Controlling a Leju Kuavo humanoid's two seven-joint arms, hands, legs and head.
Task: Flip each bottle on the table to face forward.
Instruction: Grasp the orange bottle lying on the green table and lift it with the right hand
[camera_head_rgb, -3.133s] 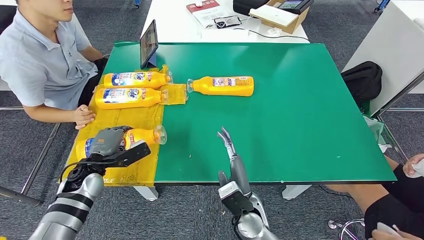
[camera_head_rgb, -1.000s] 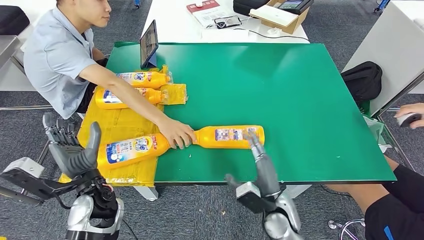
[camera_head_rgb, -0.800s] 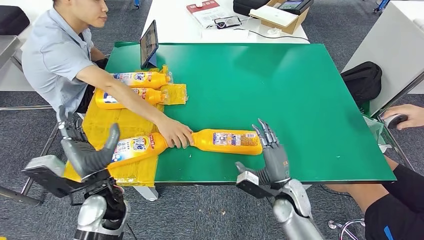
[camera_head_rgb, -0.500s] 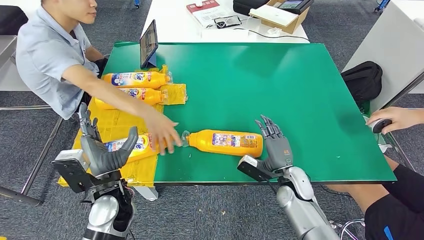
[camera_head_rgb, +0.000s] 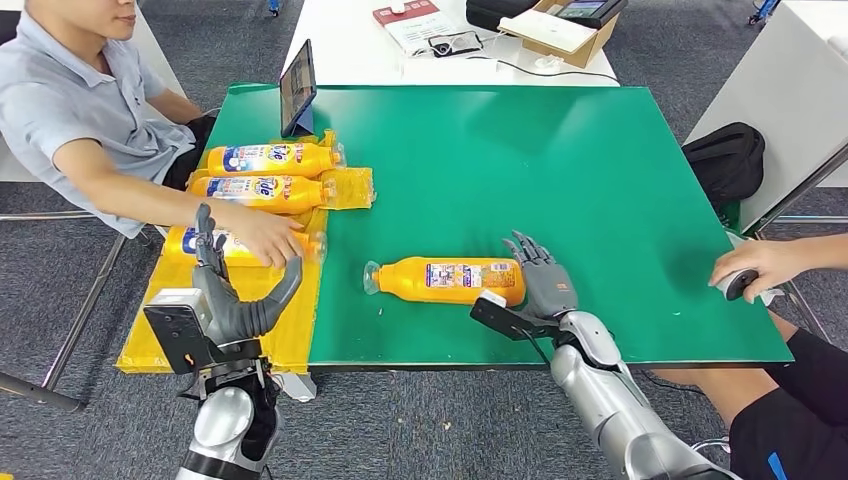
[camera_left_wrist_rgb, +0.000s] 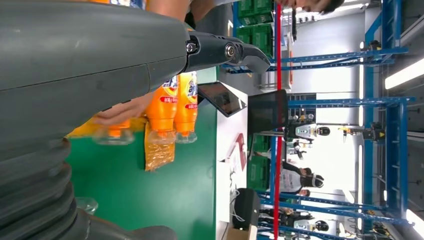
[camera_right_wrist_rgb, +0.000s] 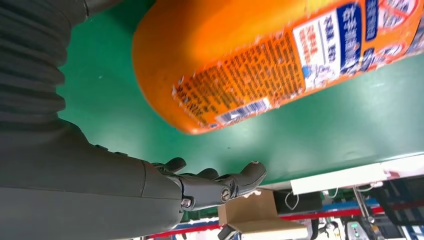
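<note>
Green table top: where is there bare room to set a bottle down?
The green table top is bare beyond and right of the lone orange bottle by the right hand. The yellow mat is crowded: three orange bottles, a person's hand.

Green worktop (camera_head_rgb: 560, 170), its left part covered with yellow sheeting (camera_head_rgb: 250, 250). Tablet (camera_head_rgb: 297, 87) propped upright at the far left corner. Seated person in a grey shirt (camera_head_rgb: 70, 110) at the left, one hand (camera_head_rgb: 262, 232) reaching over the yellow sheeting. Black backpack (camera_head_rgb: 727, 160) on the floor at the right. White table (camera_head_rgb: 350, 45) beyond, bearing an open cardboard box (camera_head_rgb: 565, 30) and glasses (camera_head_rgb: 453, 43). Another person's hand (camera_head_rgb: 752, 266) on a mouse at the right edge.
</note>
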